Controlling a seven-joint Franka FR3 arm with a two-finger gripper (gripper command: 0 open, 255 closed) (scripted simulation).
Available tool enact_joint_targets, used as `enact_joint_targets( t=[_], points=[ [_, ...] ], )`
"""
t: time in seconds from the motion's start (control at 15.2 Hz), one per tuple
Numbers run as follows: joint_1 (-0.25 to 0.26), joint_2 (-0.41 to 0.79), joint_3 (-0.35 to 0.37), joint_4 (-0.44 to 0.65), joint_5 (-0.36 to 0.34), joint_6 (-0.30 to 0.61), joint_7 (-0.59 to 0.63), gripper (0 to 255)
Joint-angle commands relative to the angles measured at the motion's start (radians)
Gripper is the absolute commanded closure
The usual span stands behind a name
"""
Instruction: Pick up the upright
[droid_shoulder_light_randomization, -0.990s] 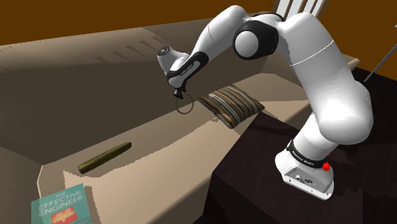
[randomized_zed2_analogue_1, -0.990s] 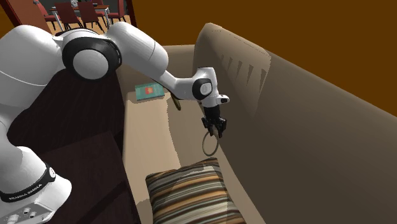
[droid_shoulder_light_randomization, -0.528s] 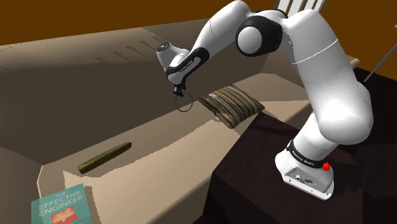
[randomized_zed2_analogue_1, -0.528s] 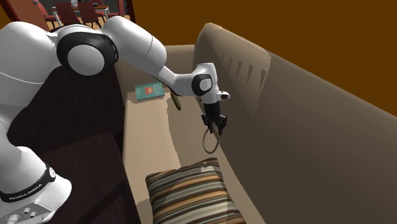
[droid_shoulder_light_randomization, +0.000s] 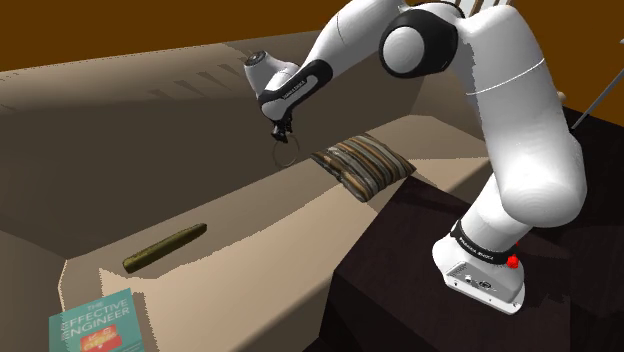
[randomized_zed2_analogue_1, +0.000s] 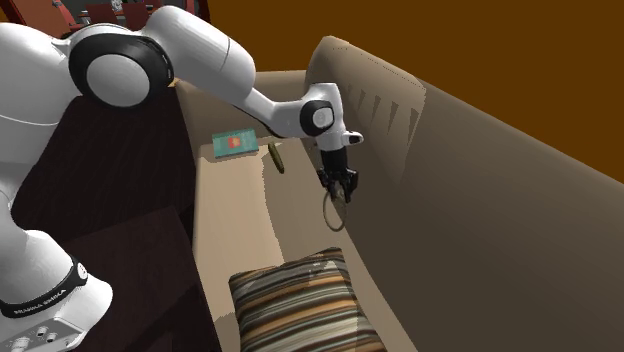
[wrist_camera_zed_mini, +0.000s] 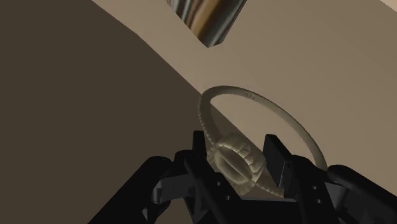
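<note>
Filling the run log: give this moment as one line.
gripper: shut on ring | ring: hanging from gripper, beside sofa backrest | striped cushion: apart from ring

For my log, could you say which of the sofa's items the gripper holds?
The ring, clasped by the gripper; the stick, book and cushion lie on the seat.

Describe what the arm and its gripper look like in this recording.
The arm is glossy white, built of rounded tubular links with dark joints. A black band with small white lettering circles its foot, next to a red button. The gripper is white, with two short blocky black fingers.
</note>
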Motion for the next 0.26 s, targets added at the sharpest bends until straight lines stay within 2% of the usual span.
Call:
enact_joint_targets(
  t=[0.0, 0.2],
  points=[
    [0.000, -0.017, 0.002, 0.000, 0.003, -0.016, -0.007, 255],
    [0.000, -0.027, 0.003, -0.001, 0.005, -0.025, -0.010, 255]
  ],
)
